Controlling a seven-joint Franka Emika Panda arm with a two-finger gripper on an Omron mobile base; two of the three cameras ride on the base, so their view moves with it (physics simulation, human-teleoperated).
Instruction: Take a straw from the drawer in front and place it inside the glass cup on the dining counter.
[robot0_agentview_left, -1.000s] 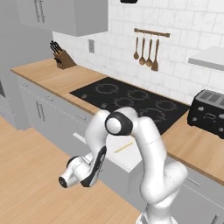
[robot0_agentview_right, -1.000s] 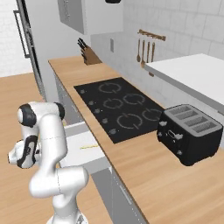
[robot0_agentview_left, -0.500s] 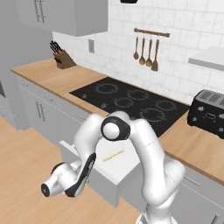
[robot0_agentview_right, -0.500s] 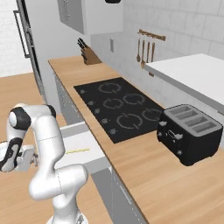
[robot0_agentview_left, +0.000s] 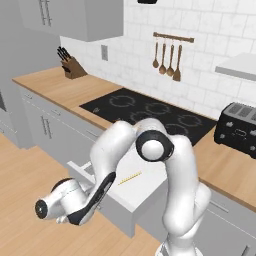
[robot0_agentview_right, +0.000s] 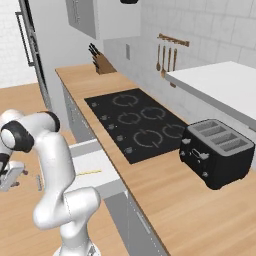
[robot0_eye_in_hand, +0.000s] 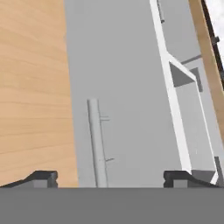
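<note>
The kitchen wall counter carries a black cooktop (robot0_agentview_left: 150, 112) above the wide light-grey drawer (robot0_agentview_left: 131, 192), which stands pulled out. The thin pale-yellow straw (robot0_agentview_left: 129, 178) lies on its white floor. The 2-finger gripper (robot0_eye_in_hand: 109, 178) is released, jaws spread either side of the slim bar handle (robot0_eye_in_hand: 97, 142). Risk: the straw is far slimmer than the fingers, so a misaligned pinch may roll it aside.

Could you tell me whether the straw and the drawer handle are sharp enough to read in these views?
Left base view: the straw is thin but crisp on the drawer floor. Right base view: it is a faint line. Hand view: the handle is softly blurred, without glare.
</note>
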